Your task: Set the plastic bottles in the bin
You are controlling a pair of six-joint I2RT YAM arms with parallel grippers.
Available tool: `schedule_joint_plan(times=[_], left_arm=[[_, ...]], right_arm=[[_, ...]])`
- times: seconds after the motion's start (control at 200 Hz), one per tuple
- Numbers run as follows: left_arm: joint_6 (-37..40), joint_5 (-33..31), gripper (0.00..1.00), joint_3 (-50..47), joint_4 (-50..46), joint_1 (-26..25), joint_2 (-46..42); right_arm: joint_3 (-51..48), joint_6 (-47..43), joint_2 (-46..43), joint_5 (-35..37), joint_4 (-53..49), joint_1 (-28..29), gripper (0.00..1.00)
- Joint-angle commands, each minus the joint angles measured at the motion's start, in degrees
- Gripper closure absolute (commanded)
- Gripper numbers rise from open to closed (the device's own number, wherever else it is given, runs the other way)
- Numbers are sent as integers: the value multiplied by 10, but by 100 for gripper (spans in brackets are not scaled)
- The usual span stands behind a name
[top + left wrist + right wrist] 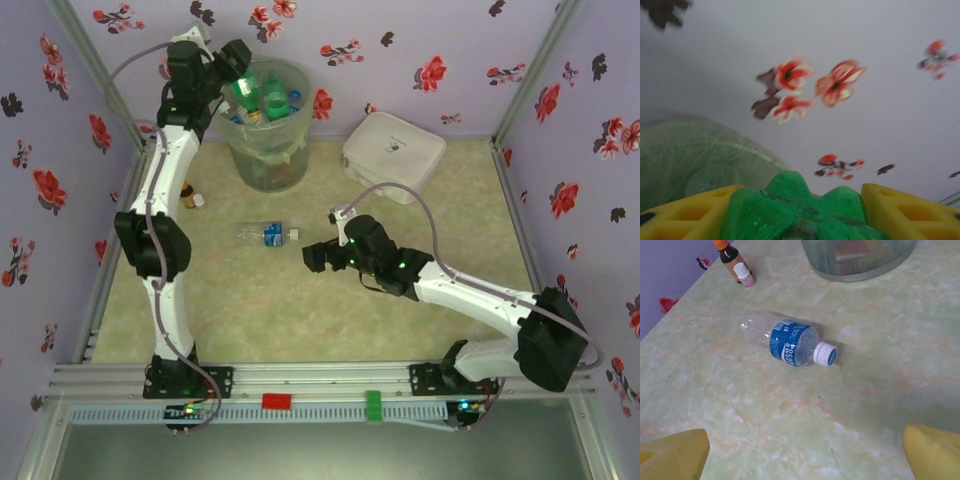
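My left gripper (238, 78) is raised over the rim of the translucent grey bin (268, 150) at the back and is shut on a green bottle (245, 94). In the left wrist view the green bottle (800, 207) has its base towards the camera, between the yellow fingers (685, 215), and the bin's pale green liner (690, 160) is at the left. Several bottles lie inside the bin. A clear bottle (268, 233) with a blue label and a white cap lies on its side on the table. My right gripper (318, 256) is open just right of that clear bottle (787, 342).
A flat white rounded-square box (393, 155) stands right of the bin. A small brown bottle (730, 252) with an orange cap and a small white vial (744, 275) stand near the left wall. Flowered walls close in the table on three sides.
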Motion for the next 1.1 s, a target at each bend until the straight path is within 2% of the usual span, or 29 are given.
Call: schedule_joint_plan(times=[0.0,0.055,0.1,0.165,0.18,0.33,0.5,0.635,0.755,1.095], left_arm=[[-5,7,61,33,-39,5,19],[-5,7,41,34,-42,6,22],[-2,7,30,33,-44,7,20],[0,7,3,32,-48,8,13],[1,7,1,31,-49,9,11],[22,3,0,12,-62,15,-29],[53,-10,0,-87,-54,25,-126],[82,-50,0,-235,-17,28,-239],[76,-57,0,-365,16,32,-331],[-41,-37,0,-766,112,31,-558]], right_arm=[[-12,-13,-16,25,-8,-3,0],[-15,-16,-14,26,-6,-3,0],[-14,-19,-9,26,-4,-3,0],[-12,-26,1,26,0,-3,0],[-11,-28,5,25,0,-3,0],[20,-52,48,19,2,-3,0],[63,-91,123,-9,23,-4,0],[117,-114,198,-51,25,-7,0],[167,-140,259,-90,21,-9,1],[322,-189,415,-131,-52,-14,0]])
